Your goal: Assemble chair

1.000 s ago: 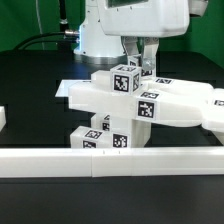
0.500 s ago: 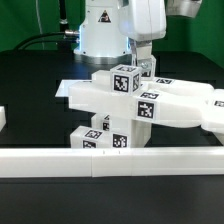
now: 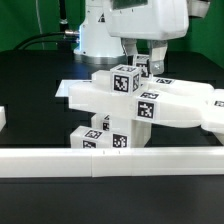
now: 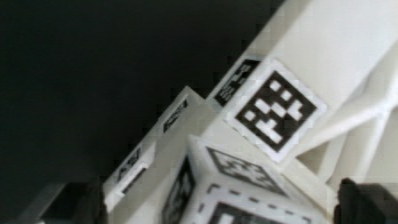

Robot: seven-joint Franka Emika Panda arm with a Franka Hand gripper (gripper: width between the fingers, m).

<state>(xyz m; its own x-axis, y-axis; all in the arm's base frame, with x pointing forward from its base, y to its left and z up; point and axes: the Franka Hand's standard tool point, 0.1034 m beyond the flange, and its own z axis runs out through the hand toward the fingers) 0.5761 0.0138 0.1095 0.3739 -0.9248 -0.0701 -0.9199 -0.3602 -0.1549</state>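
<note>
The partly built white chair (image 3: 112, 101) stands mid-table, its parts bearing black-and-white tags. A flat slab (image 3: 185, 101) reaches toward the exterior view's right, and a tagged block (image 3: 125, 79) sits on top. My gripper (image 3: 146, 66) hangs just above and behind that block, fingers apart. In the wrist view the tagged white parts (image 4: 270, 104) fill much of the frame. A tagged block corner lies between my two dark fingertips (image 4: 71, 204), which stand wide apart at either side. My gripper (image 4: 217, 206) is open and holds nothing.
A long low white border rail (image 3: 110, 161) runs across the front. A short rail end (image 3: 3, 118) shows at the exterior view's left edge. The arm's white base (image 3: 95, 35) stands behind the chair on the black table.
My hand has turned about its wrist above the top block, narrow half a second ago and broad again now. The chair parts have not moved.
</note>
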